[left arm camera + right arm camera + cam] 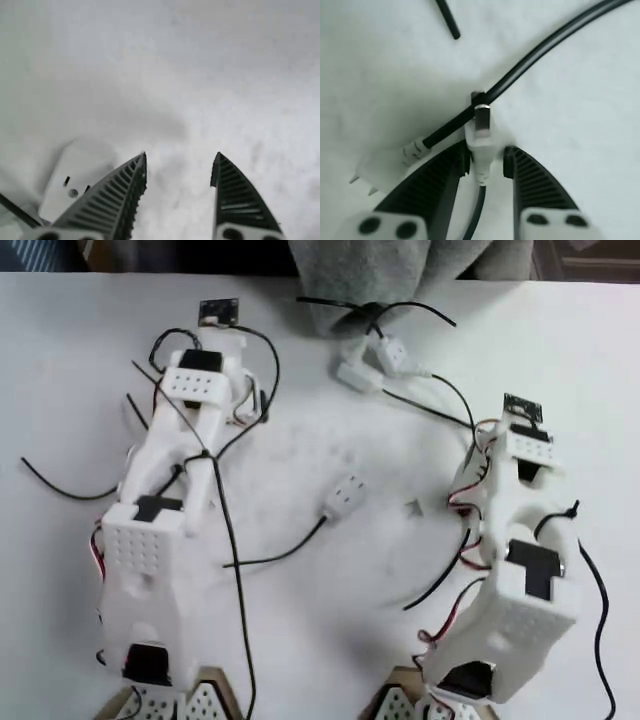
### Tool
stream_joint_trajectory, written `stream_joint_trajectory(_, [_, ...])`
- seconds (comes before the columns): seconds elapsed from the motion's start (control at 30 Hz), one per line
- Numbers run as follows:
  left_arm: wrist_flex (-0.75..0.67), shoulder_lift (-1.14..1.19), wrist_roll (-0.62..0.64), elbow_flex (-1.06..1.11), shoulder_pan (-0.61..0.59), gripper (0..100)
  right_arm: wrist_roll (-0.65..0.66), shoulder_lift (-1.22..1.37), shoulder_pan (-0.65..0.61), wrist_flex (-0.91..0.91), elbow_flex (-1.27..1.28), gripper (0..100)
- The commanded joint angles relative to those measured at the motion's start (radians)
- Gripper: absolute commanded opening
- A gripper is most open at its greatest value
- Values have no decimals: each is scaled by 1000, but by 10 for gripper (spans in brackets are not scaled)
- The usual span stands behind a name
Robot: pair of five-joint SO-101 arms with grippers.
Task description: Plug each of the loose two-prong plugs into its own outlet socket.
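Right hand (pixel 486 149) straddles a white two-prong plug (pixel 480 137) near the tabletop's (pixel 585 125) right edge, fingers parted, not yet clenched. Left hand (pixel 180 155) is released by the far edge, just beside what appears to be a socket block (pixel 75 180). Judged step: grasping. Next move calls for closing squarely and lifting clear of the crossing cable (pixel 545 50).

White table (pixel 300 640) — outlet socket (pixel 344 495), plugs (pixel 358 377), black cables (pixel 275 557).

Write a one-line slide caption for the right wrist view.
Right end effector straddles a white plastic two-prong plug, its metal prongs meeting a black cable.
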Motion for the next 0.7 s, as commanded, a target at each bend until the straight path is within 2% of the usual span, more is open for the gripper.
stream_joint_trajectory(0.0, [-15,-7,-5,-32,-4,219,11,101,4,56,-147,109])
stream_joint_trajectory(0.3, [-26,-7,-5,-32,-4,219,11,134,5,116,-288,113])
stream_joint_trajectory(0.67, [-31,-8,-5,-32,-4,219,8,53,5,131,-302,113])
